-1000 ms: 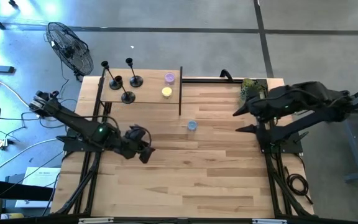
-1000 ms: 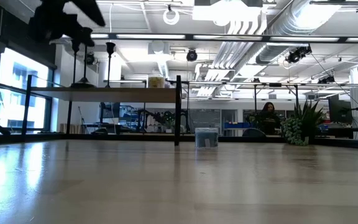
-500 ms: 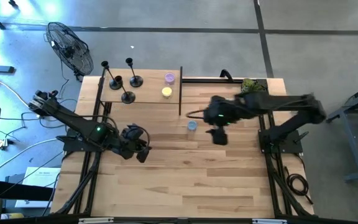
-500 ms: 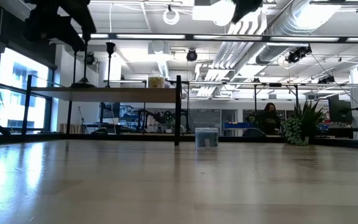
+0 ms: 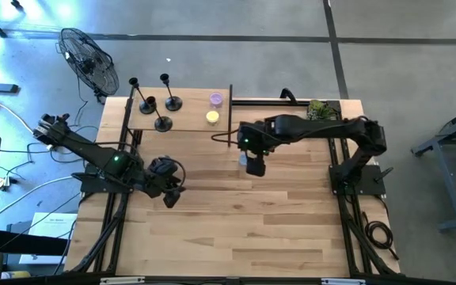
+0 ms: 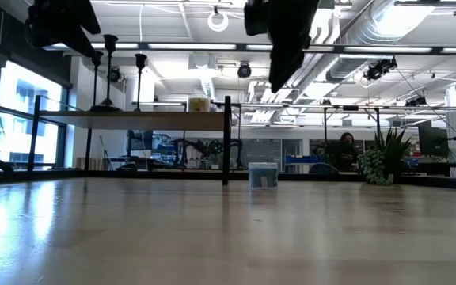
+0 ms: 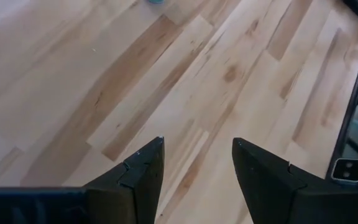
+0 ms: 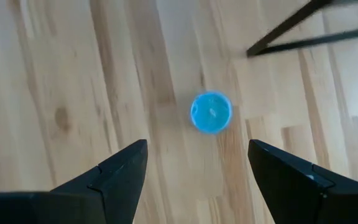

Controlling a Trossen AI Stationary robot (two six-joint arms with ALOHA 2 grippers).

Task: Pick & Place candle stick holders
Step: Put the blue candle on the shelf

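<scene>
Three black candle stick holders [image 5: 163,122] [image 5: 172,102] [image 5: 147,104] stand on their round bases on a raised wooden shelf [image 5: 188,119] at the table's far left. All three of them also show in the low view [image 6: 140,79]. My left gripper [image 5: 169,195] [image 7: 197,142] is open and empty above bare table near the left edge. My right gripper [image 5: 254,165] [image 8: 197,144] is open and empty, high above the table's middle, just over a small blue cup [image 8: 211,112] that stands on the table right of the shelf.
A purple candle [image 5: 216,100] and a yellow candle [image 5: 212,117] sit at the shelf's right end. The shelf's black frame post [image 5: 229,115] stands close to my right gripper. A potted plant [image 5: 320,111] is at the far right. The blue cup also shows in the low view [image 6: 263,175].
My right arm has swung out from the table's right edge toward the middle and now hangs over the blue cup, its fingers still open. My left gripper has drifted a little toward the table's left edge.
</scene>
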